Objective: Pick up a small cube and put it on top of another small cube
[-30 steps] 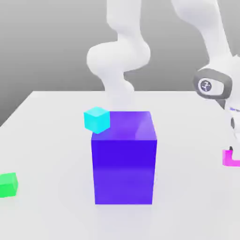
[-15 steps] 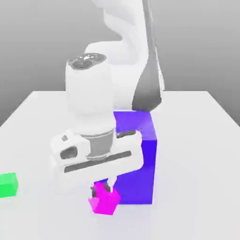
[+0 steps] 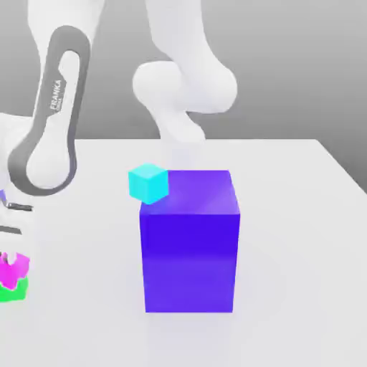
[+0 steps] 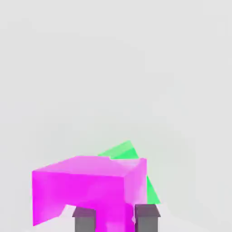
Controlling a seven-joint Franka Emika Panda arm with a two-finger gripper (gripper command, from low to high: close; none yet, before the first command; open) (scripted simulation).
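Action sits at the far edge of the exterior view's left, where the small magenta cube (image 3: 14, 267) is perched directly above the small green cube (image 3: 14, 290). The two overlap with no gap showing between them, and only a sliver of green peeks out underneath. From the hand view the magenta cube (image 4: 86, 188) looms large and close, covering most of the green cube (image 4: 127, 152), whose corner and one edge poke out from behind it. The gripper (image 4: 116, 219) is right down on the magenta block, with the jaws flanking a narrow part of it. Whether they are pinching it or standing just clear of its sides, I cannot tell. Above the stack, the white arm (image 3: 50, 122) sweeps down along the exterior view's left side, its grey band lettered along its length. Well apart from the stack, out in the middle of the pale surface (image 3: 301, 215), stands the big blue-violet cube (image 3: 190, 247). A small cyan cube (image 3: 148, 182) shows at its upper corner on the exterior view's left, overlapping it in this view. Whether it touches the big cube or lies behind it is unclear.
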